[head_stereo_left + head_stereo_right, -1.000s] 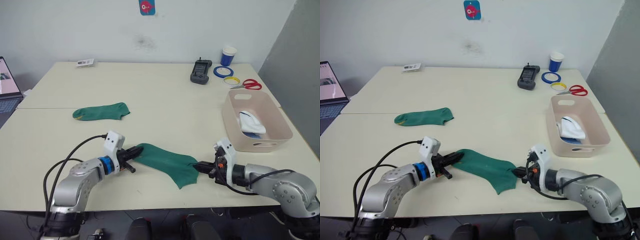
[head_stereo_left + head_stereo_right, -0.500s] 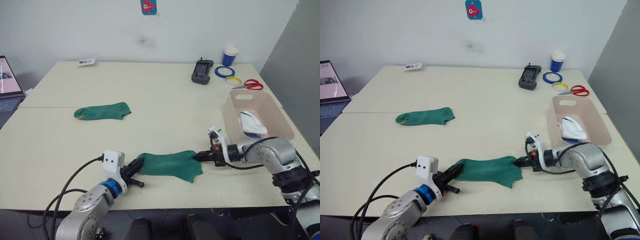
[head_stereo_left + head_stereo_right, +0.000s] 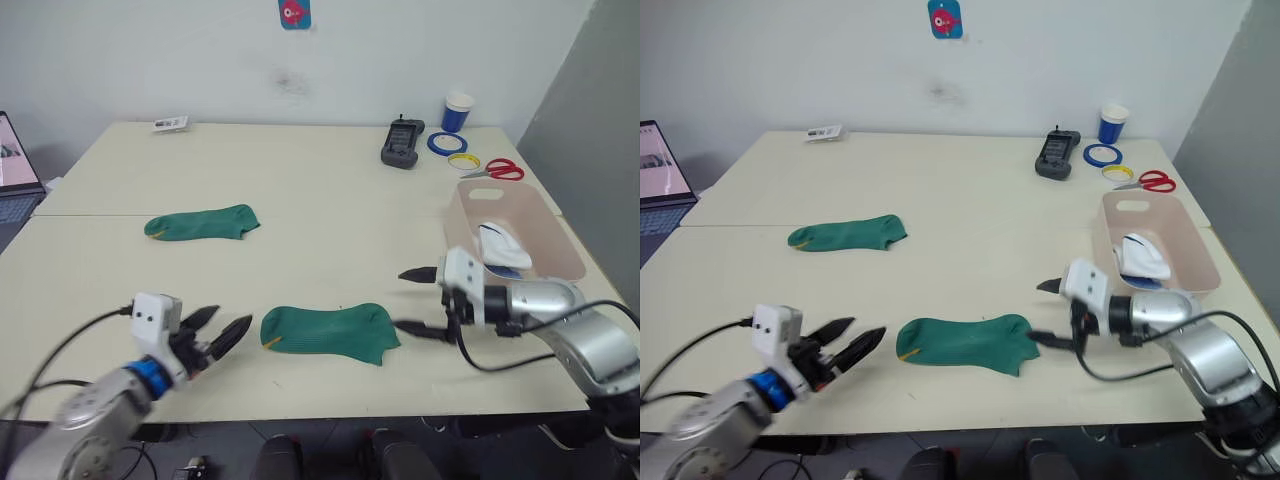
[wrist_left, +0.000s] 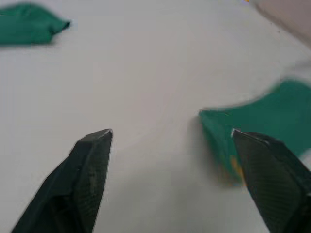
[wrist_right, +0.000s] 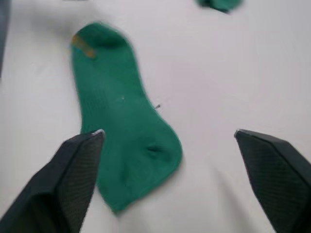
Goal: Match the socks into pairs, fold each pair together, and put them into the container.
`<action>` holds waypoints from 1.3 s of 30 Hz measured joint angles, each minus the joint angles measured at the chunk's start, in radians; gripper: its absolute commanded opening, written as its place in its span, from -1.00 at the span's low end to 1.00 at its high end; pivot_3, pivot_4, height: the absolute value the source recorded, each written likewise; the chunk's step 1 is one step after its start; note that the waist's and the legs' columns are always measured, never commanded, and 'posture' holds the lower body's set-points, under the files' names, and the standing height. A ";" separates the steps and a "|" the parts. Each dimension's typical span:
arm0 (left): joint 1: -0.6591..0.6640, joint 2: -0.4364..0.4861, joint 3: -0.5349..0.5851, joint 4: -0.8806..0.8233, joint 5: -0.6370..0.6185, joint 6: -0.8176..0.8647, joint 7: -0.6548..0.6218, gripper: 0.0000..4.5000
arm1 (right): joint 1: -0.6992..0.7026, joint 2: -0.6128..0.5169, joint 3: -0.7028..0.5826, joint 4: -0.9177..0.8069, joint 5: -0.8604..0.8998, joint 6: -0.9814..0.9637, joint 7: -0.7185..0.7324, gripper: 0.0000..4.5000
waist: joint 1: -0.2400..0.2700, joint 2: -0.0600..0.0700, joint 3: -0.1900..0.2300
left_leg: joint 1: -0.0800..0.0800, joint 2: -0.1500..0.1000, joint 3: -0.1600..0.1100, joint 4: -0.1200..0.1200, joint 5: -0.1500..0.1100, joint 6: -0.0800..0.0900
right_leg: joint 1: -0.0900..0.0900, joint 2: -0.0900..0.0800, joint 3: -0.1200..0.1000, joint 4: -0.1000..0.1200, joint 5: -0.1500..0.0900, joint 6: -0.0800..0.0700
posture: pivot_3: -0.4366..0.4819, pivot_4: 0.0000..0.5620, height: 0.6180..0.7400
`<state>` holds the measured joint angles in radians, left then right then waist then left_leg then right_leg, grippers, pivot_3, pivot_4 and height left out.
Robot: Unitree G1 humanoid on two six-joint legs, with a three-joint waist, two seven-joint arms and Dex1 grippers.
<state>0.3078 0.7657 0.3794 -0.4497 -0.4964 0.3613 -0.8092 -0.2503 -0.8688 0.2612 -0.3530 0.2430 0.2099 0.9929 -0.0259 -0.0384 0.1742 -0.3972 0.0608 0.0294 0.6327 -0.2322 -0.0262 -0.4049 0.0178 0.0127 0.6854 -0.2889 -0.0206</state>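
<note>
Now both arms low, fingers spread, flanking green sock [image 3: 328,332].

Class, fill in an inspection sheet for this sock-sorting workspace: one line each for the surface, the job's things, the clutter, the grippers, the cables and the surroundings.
Surface: pale cream table, two tops butted together.
Job's things: one dark green fabric sock flat near the front edge; a second green sock farther back on the left; pale pink plastic bin on the right, holding a white sock.
Clutter: black handheld device, blue-and-white paper cup, blue tape ring, yellow tape ring, red-handled scissors, small card.
Grippers: left gripper open, empty; right gripper open, empty, beside the near sock.
Cables: black cable on the right arm.
Surroundings: white wall, sticker, laptop.
</note>
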 measured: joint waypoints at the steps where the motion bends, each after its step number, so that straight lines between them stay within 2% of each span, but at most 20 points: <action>1: -0.012 0.041 -0.007 0.044 0.045 -0.111 -0.088 0.84 | 0.016 0.009 0.027 0.018 -0.049 -0.084 0.011 1.00 | 0.001 0.001 -0.001 | 0.001 0.000 0.002 -0.002 0.000 0.000 | 0.001 -0.001 0.000 -0.002 0.000 -0.005 | -0.05 -0.47 1.00; 4: -0.096 0.084 -0.102 0.162 0.136 -0.428 -0.290 0.84 | 0.038 0.029 0.091 0.074 -0.164 -0.313 0.030 1.00 | 0.004 0.009 0.000 | -0.003 0.001 0.005 -0.003 0.000 0.000 | 0.002 -0.004 0.006 -0.003 0.003 0.000 | -0.05 -0.47 1.00; 6: -0.169 0.096 -0.179 0.276 0.200 -0.626 -0.394 0.84 | 0.042 0.026 0.103 0.115 -0.226 -0.433 0.035 1.00 | 0.004 0.007 0.000 | -0.003 0.001 0.007 -0.002 0.000 0.000 | 0.002 -0.004 0.006 -0.006 0.008 0.007 | -0.05 -0.47 1.00; 8: -0.240 0.096 -0.246 0.369 0.252 -0.771 -0.452 0.84 | 0.042 0.029 0.115 0.145 -0.268 -0.506 0.035 1.00 | 0.004 0.004 0.001 | -0.004 0.002 0.008 -0.002 0.000 0.000 | 0.001 -0.004 0.006 -0.006 0.008 0.008 | -0.05 -0.47 1.00; 14: -0.430 0.052 -0.415 0.613 0.408 -1.040 -0.470 0.84 | -0.003 0.122 0.148 0.208 -0.368 -0.596 0.012 1.00 | -0.002 0.003 0.000 | -0.002 0.002 0.012 -0.003 0.000 0.000 | 0.001 0.000 0.006 -0.004 0.009 0.008 | -0.05 -0.47 1.00; 16: -0.465 0.033 -0.441 0.654 0.433 -1.095 -0.456 0.86 | -0.015 0.140 0.156 0.221 -0.389 -0.612 0.004 0.84 | -0.003 0.002 -0.001 | -0.001 0.003 0.011 -0.003 0.000 0.000 | 0.001 0.000 0.004 -0.003 0.009 0.008 | -0.05 -0.47 1.00; 20: -0.517 0.004 -0.490 0.732 0.472 -1.193 -0.401 0.48 | -0.017 0.150 0.162 0.249 -0.413 -0.641 0.000 0.31 | 0.000 0.006 -0.003 | -0.001 0.003 0.011 -0.002 0.000 0.000 | 0.002 0.000 0.005 -0.002 0.010 0.008 | -0.05 -0.47 1.00; 28: -0.523 0.004 -0.533 0.796 0.490 -1.237 -0.344 -0.71 | -0.018 0.175 0.164 0.283 -0.437 -0.657 -0.004 -0.98 | 0.000 0.006 -0.003 | -0.001 0.003 0.012 -0.002 0.001 0.000 | 0.002 -0.001 0.006 -0.002 0.010 0.009 | -0.05 -0.47 1.00; 30: -0.526 0.006 -0.534 0.803 0.494 -1.235 -0.333 -0.99 | -0.023 0.184 0.164 0.284 -0.438 -0.658 -0.010 -1.00 | 0.000 0.006 -0.003 | -0.001 0.003 0.012 -0.002 0.001 0.000 | 0.002 -0.001 0.005 -0.002 0.010 0.009 | -0.05 -0.47 1.00; 35: -0.533 0.016 -0.540 0.799 0.483 -1.196 -0.335 -0.99 | -0.033 0.186 0.162 0.290 -0.408 -0.655 -0.006 -1.00 | 0.000 0.006 -0.003 | -0.001 0.003 0.012 -0.002 0.001 0.000 | 0.002 -0.001 0.006 -0.002 0.010 0.009 | -0.05 -0.47 1.00; 39: -0.446 0.055 -0.543 0.692 0.362 -1.110 -0.386 -0.99 | 0.020 0.161 0.146 0.207 -0.272 -0.556 0.047 -1.00 | -0.002 0.006 -0.003 | -0.003 0.006 0.012 -0.003 0.000 0.000 | 0.001 -0.001 0.006 -0.002 0.010 0.009 | -0.05 -0.47 1.00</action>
<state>-0.1380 0.8211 -0.1635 0.2423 -0.1339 -0.7486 -1.1955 -0.2300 -0.7076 0.4072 -0.1456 -0.0294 -0.3457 1.0398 -0.0283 -0.0326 0.1713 -0.3999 0.0665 0.0410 0.6300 -0.2317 -0.0262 -0.4041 0.0164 0.0186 0.6830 -0.2787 -0.0119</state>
